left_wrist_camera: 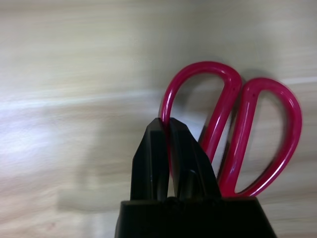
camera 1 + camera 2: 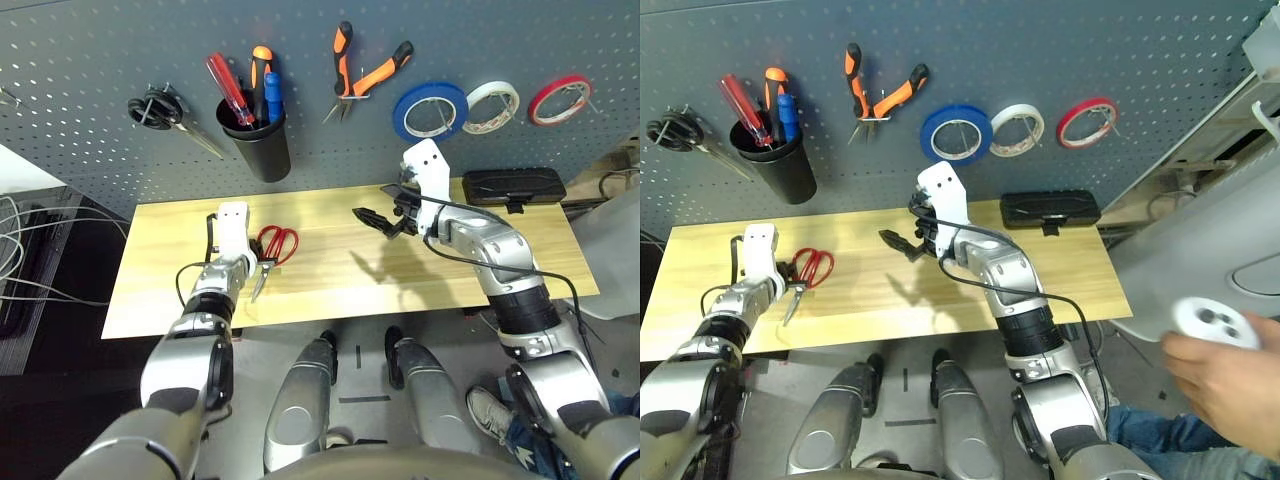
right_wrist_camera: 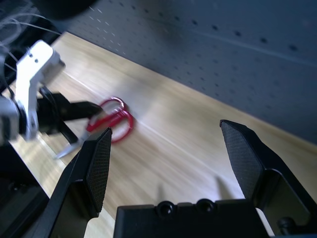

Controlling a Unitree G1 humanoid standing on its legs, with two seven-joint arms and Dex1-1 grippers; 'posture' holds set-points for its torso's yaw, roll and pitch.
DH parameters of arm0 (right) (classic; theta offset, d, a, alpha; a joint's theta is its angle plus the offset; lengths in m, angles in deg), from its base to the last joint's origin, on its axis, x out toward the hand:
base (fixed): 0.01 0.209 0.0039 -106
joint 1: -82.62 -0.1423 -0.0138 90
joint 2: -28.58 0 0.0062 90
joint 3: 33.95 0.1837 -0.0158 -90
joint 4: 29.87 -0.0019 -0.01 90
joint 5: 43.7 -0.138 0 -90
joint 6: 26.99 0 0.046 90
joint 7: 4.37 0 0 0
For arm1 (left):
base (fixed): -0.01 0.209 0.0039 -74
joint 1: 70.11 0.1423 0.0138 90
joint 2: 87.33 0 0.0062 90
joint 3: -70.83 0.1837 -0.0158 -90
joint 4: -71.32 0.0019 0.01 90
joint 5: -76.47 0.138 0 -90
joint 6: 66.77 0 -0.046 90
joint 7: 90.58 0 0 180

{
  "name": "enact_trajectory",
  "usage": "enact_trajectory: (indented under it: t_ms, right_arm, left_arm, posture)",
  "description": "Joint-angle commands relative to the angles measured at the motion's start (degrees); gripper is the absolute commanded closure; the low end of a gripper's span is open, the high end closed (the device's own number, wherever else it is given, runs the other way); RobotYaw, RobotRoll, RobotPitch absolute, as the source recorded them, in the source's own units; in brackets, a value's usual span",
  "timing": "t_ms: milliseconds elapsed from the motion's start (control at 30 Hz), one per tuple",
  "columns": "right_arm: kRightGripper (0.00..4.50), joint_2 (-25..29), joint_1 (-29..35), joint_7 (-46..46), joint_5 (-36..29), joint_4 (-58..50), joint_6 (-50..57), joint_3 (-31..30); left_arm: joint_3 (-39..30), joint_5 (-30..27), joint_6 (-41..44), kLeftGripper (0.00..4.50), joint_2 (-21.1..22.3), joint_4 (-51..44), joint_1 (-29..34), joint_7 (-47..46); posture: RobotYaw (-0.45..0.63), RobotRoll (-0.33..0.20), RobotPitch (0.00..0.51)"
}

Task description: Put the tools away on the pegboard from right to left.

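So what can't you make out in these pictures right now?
- Red-handled scissors: in the left wrist view, the left gripper covers part of the near handle loop.
- Black cup: in the left eye view, its wall hides the lower ends of what stands inside.
- Person's hand: cut off by the right eye view's edge.
- Pegboard: its far side is cut off by the right wrist view's edge.

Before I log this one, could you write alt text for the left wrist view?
The left gripper is closed on one handle loop of the red-handled scissors, just above the pale wooden tabletop.
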Motion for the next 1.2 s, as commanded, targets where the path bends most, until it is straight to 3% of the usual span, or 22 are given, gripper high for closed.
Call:
enact_trajectory:
  t_ms: [33,133,300,700,933,1200]
  right_arm:
    - [0.00,0.0,-0.2,1.8,-0.6,1.6,-1.7,-0.7]
    - [0.00,0.0,-0.8,3.3,-0.5,2.6,-3.0,-1.2]
    - [0.00,0.0,-1.5,6.2,-0.4,3.1,-4.9,-2.5]
    - [0.00,-2.5,-4.2,10.4,-1.3,2.8,-12.7,-2.0]
    - [0.00,-4.1,-7.9,9.5,-2.9,2.5,-13.1,-0.1]
    - [0.00,-4.4,-12.4,8.7,-4.1,2.1,-10.7,0.6]
  left_arm:
    - [0.6,0.6,2.1,4.49,-0.3,-16.0,7.1,-2.1]
    - [0.6,1.0,4.1,4.49,-0.1,-28.4,12.2,-3.1]
    - [-1.0,2.0,5.4,4.49,2.2,-41.3,17.3,-4.4]
    - [-2.9,3.2,1.4,4.49,4.4,-52.6,24.5,-5.1]
    - [-5.8,3.9,-5.8,4.49,3.9,-53.8,22.7,-8.4]
    - [-8.5,3.0,-8.6,4.49,5.2,-53.4,15.5,-9.3]
  posture:
    - [0.12,0.000,0.280]
    - [0.13,0.000,0.276]
    - [0.14,0.000,0.273]
    - [0.15,0.000,0.270]
    - [0.16,0.000,0.266]
    - [0.17,0.000,0.251]
